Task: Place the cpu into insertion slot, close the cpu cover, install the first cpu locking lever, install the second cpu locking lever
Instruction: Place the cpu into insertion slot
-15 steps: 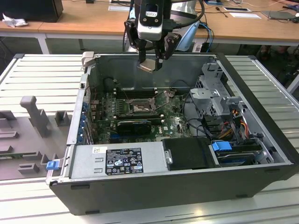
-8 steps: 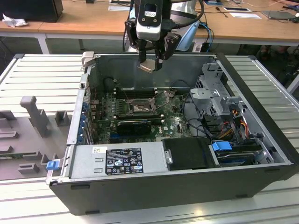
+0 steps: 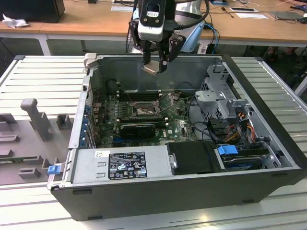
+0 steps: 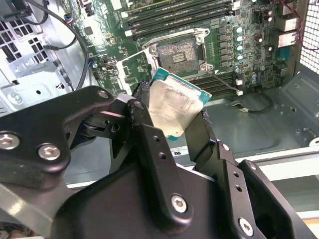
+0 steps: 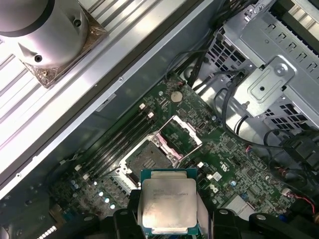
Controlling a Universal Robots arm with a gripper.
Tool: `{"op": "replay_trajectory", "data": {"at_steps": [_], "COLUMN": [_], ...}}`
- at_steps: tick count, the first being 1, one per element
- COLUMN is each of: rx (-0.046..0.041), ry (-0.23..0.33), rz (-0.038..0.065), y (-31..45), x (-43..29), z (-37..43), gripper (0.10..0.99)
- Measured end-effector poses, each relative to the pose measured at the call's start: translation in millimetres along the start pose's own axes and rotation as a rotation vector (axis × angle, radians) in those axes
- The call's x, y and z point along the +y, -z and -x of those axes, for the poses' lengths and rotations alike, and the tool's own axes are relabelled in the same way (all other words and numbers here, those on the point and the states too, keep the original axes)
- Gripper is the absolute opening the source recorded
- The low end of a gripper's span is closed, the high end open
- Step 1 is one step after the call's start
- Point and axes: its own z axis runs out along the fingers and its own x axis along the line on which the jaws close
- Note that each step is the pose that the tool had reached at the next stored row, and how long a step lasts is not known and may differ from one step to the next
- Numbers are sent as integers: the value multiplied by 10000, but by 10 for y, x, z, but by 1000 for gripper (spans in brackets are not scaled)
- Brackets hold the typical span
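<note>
Claw point(image 3: 155, 63) tight on cpu point(image 4: 175, 105), its side edges behind black fingers point(image 4: 152, 142)

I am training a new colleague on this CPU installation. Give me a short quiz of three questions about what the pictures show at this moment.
1. Short answer: what does the gripper hold over the computer case?
2. True or false: the cpu is already seated in the insertion slot.
3. Choose one: the cpu cover is A) shut over the slot, B) swung open beside the slot, C) lying on the desk.
Key: 1. the cpu; 2. false, the slot is empty; 3. B.
</note>
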Motion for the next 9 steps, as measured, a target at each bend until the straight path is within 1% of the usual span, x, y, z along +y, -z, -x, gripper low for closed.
{"op": "replay_trajectory", "data": {"at_steps": [9], "rx": [-35], "ry": [-397], "rz": [8], "y": [0], "x": [0], "z": [0], "gripper": [525]}}
